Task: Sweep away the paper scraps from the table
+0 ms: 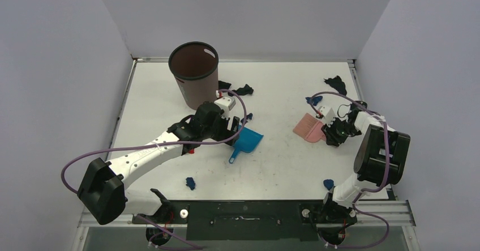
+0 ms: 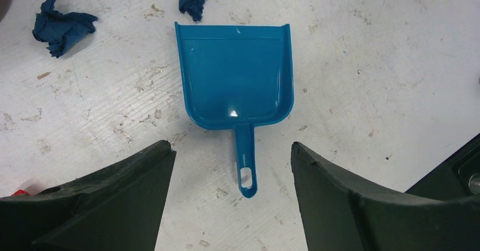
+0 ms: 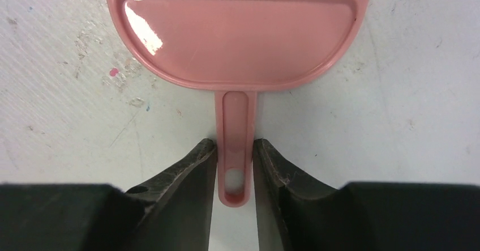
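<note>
White table [image 1: 283, 166] with faint specks, walled in by plain grey panels, and the paper scraps [image 2: 61, 30] lie loose on it, none gathered yet. Seen from the left hand [image 2: 231, 147], one scrap lies ahead and to its left, and another just beyond the far lip of the blue dustpan [image 2: 235, 75]. More lie past the brown bin [image 1: 194, 72], beyond the right hand [image 3: 233, 143] towards the far corner, and back behind both hands near the arm bases. They are crumpled lumps with no clear long axis or heading.

I'd say this is the tool-fetching step. The right hand has narrowed onto the pink brush [image 3: 238, 41], both fingers against the sides of its handle. The brush's long axis runs straight out from that hand, handle end between the fingers and bristles at the far end. It lies flat on the table.

The left hand is wide open and holds nothing. It hangs over the dustpan, whose handle points back between the fingers while its mouth faces away.

Next, I'd guess, the left hand must drop and close on that thin handle, and the brush must be lifted without twisting in the grip.
</note>
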Robot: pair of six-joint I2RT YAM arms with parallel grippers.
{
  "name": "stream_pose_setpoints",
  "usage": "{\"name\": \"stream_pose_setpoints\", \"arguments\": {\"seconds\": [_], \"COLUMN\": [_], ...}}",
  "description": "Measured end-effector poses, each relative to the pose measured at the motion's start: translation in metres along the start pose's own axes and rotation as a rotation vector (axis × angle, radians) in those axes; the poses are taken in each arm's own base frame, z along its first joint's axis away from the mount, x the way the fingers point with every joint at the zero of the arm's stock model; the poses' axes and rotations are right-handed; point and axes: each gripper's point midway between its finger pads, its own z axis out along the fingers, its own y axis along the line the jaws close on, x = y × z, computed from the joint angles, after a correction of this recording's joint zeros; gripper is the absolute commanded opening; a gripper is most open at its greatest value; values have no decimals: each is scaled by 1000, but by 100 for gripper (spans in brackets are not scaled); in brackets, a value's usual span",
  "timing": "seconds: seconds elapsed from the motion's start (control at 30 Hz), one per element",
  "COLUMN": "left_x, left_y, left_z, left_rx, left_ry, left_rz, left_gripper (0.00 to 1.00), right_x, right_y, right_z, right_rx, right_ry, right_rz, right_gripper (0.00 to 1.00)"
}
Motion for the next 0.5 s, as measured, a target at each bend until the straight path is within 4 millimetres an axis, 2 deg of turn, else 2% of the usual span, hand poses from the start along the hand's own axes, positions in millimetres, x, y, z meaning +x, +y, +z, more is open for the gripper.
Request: {"name": "stream_pose_setpoints", "arguments": {"seconds": [0.1, 0.3, 0.4, 0.5], "left_x": [1, 1, 1, 1], "left_y": [-2, -4, -5, -6], "left_z": [0, 0, 0, 0], "left_rx": [13, 26, 30, 34], "left_ry": [4, 6, 7, 6], "left_rz": [-1, -4, -6, -6], "left_gripper": [74, 74, 74, 73], "right_x": [-1, -3, -8, -25], "right_y": [4, 15, 41, 68], "right_z": [0, -1, -3, -10], "right_rx": [9, 6, -49, -94], "right_ry": [-2, 1, 14, 12], "right_rz": [-14, -30, -31, -72], "right_gripper": [13, 6, 5, 5]}}
